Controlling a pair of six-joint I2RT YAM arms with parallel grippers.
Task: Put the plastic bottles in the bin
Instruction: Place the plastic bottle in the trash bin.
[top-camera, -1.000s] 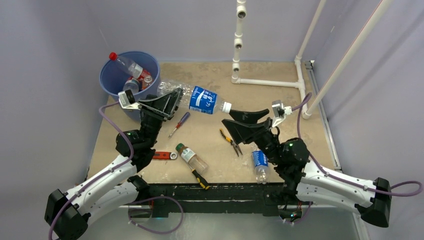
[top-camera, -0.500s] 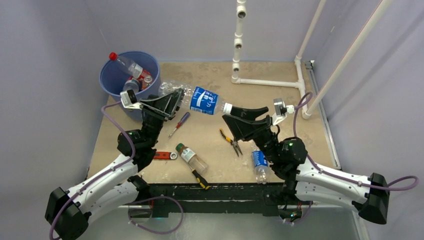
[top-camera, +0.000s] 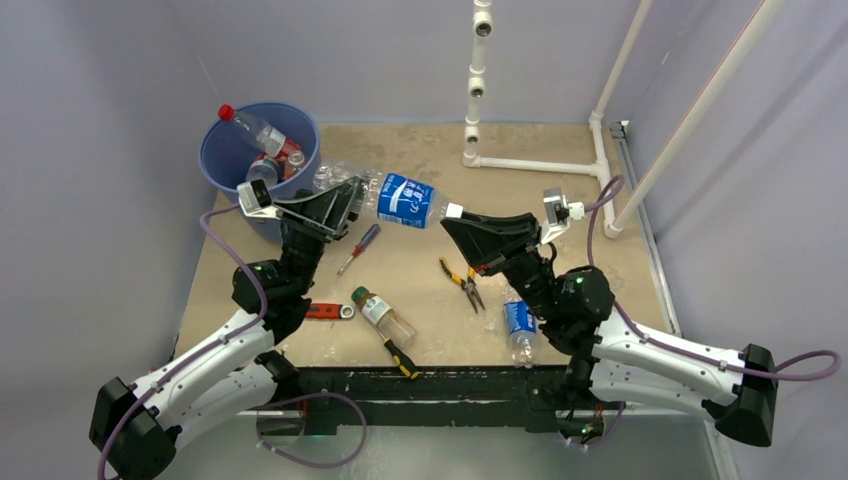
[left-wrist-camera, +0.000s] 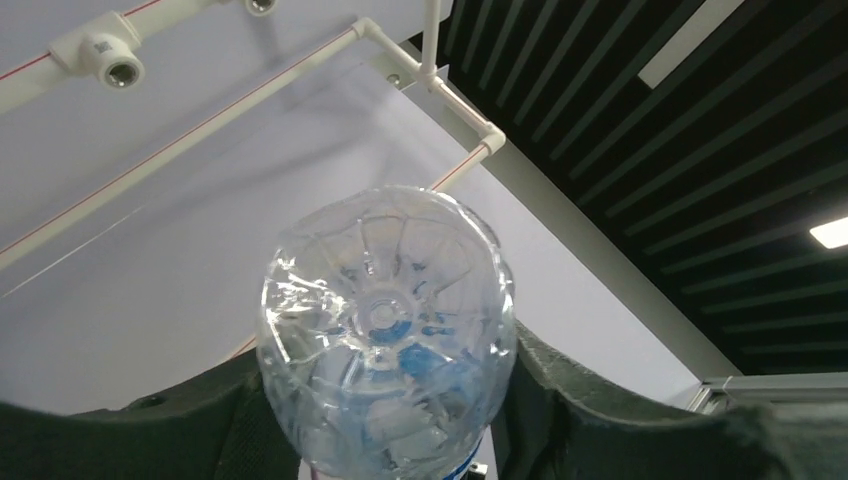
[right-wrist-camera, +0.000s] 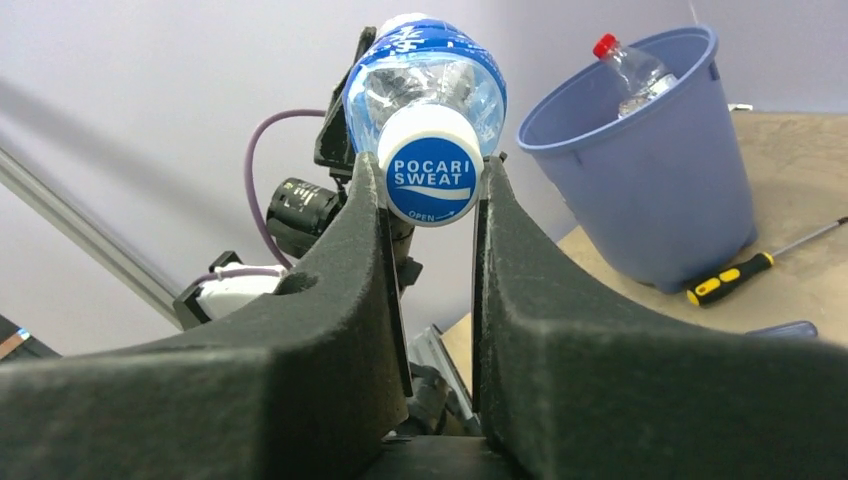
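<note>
Some bottles (top-camera: 268, 140), their number unclear, lie in the bin (top-camera: 225, 165), a blue-labelled bottle (top-camera: 405, 200) hangs near it with its base gripped by the left fingers (top-camera: 330, 208) and its cap pinched by the right fingers (right-wrist-camera: 350, 260), and a green-capped bottle (top-camera: 383, 317) and another bottle (top-camera: 519, 330) lie on the desk (top-camera: 580, 200), not yet binned.

1. Sandy-beige flat counter (top-camera: 420, 150); a round blue plastic bucket (top-camera: 232, 160) stands at its far-left corner.
2. Small screwdriver with a thin metal shaft (top-camera: 358, 248): just right of the bucket, slightly nearer.
3. Red-handled metal wrench (top-camera: 328, 311): well nearer than the bucket.
4. Clear green-capped plastic bottle (top-camera: 382, 315): lying right of that wrench, well apart from the bucket.
5. Yellow-and-black-handled pliers (top-camera: 460, 283) and a clear blue-labelled plastic bottle (top-camera: 518, 330): farther right of the bucket.
6. White plastic pipe frame (top-camera: 530, 165): far right of the bucket.
</note>
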